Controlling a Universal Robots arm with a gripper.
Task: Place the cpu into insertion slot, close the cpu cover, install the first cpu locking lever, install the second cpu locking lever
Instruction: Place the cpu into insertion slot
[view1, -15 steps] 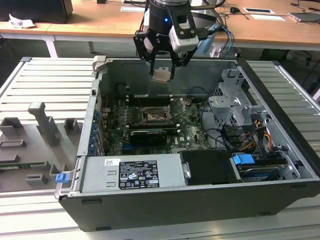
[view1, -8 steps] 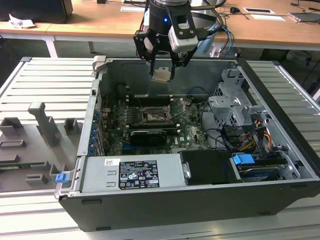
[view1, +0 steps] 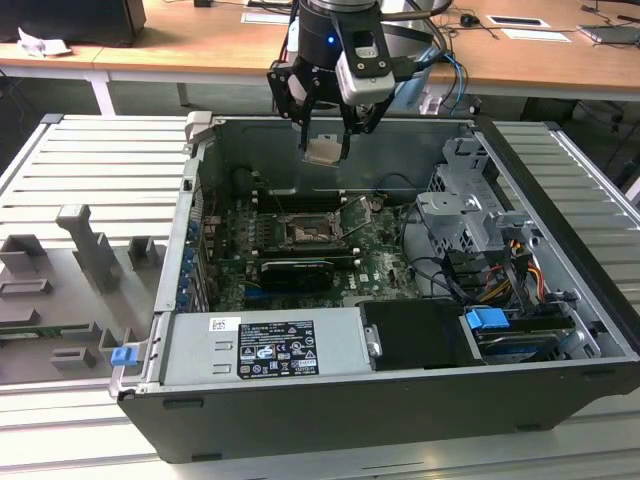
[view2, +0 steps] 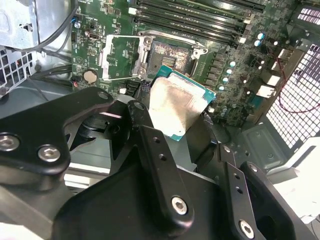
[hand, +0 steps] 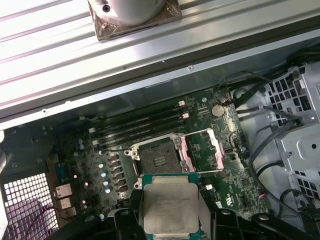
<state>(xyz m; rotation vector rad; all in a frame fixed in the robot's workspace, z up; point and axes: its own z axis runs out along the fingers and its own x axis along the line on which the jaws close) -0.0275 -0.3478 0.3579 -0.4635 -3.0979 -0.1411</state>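
In the exterior view, find the gripper (view1: 326, 140) at the upper centre of the frame, above the far side of the open computer case (view1: 400, 410). It is clenched on the cpu (view1: 321, 151), which hangs between the two black fingertips, clear of the green motherboard (view1: 380, 255) below it and touching nothing else. The cpu is tilted, not level, with its pale metal top towards the camera. The insertion slot (view1: 305, 232) lies near the middle of the frame, lower in the picture than the cpu and well apart from it. In the second wrist view, check the grasp: the fingers (view2: 150, 145) press on opposite edges of the cpu (view2: 177, 107), and its green border shows along the free edges. Past the cpu you see the insertion slot (view2: 167, 55) with its dark pin field uncovered. The cpu cover (view2: 107, 57) is swung open and lies just beside the slot, its square window showing the board underneath. In the first wrist view, the cpu (hand: 170, 210) sits square between the fingers (hand: 131, 217), with its silver-beige top facing the camera. The insertion slot (hand: 157, 159) appears just beyond it, and the open cpu cover (hand: 186, 152) is next to the slot. The long black memory slots (hand: 140, 125) run along the side of the slot away from the cpu. The slot holds no chip, and the cover is not yet closed.
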